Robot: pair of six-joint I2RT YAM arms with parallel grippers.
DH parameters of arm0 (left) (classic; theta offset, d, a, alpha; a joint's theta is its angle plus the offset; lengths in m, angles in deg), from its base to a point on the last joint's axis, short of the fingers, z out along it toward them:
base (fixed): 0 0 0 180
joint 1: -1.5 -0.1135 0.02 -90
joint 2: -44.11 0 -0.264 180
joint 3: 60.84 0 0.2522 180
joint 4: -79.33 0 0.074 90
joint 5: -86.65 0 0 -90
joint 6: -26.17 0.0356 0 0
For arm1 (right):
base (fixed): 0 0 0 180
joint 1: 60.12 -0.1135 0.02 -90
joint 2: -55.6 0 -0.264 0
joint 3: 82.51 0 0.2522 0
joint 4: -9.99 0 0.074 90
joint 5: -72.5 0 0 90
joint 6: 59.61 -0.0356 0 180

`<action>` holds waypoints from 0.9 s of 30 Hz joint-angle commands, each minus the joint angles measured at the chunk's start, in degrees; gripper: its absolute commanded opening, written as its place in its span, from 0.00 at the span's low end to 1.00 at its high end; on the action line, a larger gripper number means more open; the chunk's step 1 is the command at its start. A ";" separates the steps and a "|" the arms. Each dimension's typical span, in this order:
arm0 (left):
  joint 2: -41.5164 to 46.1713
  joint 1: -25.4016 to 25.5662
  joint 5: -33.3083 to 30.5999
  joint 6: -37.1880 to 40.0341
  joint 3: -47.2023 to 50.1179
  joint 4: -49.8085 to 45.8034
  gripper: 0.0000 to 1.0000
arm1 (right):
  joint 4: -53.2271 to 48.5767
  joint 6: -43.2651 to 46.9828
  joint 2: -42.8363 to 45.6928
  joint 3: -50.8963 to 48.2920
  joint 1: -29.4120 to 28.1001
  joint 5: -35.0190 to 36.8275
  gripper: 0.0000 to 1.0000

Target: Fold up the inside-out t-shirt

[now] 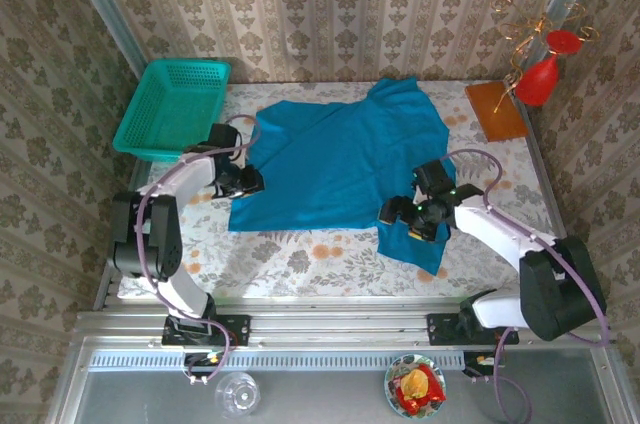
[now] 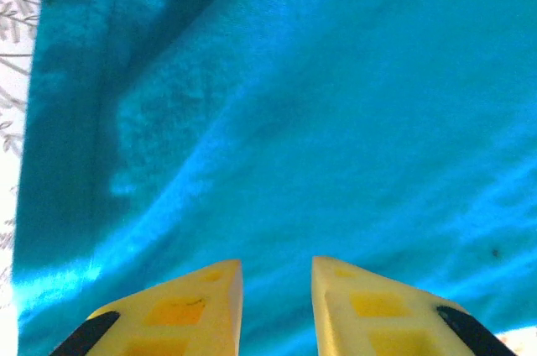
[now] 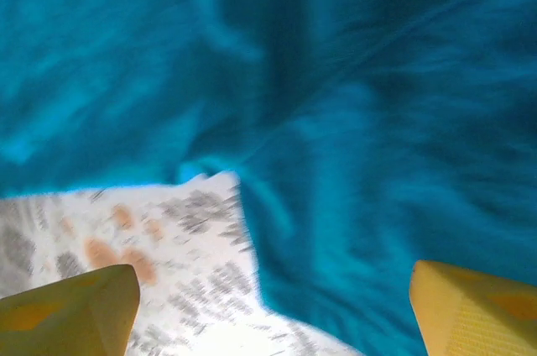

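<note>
We log one blue-teal t-shirt (image 1: 340, 164) spread mid-frame, lower-right corner rumpled | one mesh basket (image 1: 172, 109) upper left | left gripper (image 2: 277, 265) narrowly parted | right gripper (image 3: 273, 276) gaping wide

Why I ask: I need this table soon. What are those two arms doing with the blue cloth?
Two arms are working on a blue t-shirt spread on the table. The left gripper sits at its left edge, fingers close together; whether they pinch cloth is unclear. The right gripper hangs wide open over the near right corner, holding nothing. The shirt lies mostly flat, not yet folded.
</note>
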 commanded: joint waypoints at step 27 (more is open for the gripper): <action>5.73 -1.52 1.27 6.29 -2.99 0.39 0.37 | -3.06 7.86 1.35 8.08 8.81 -5.62 0.69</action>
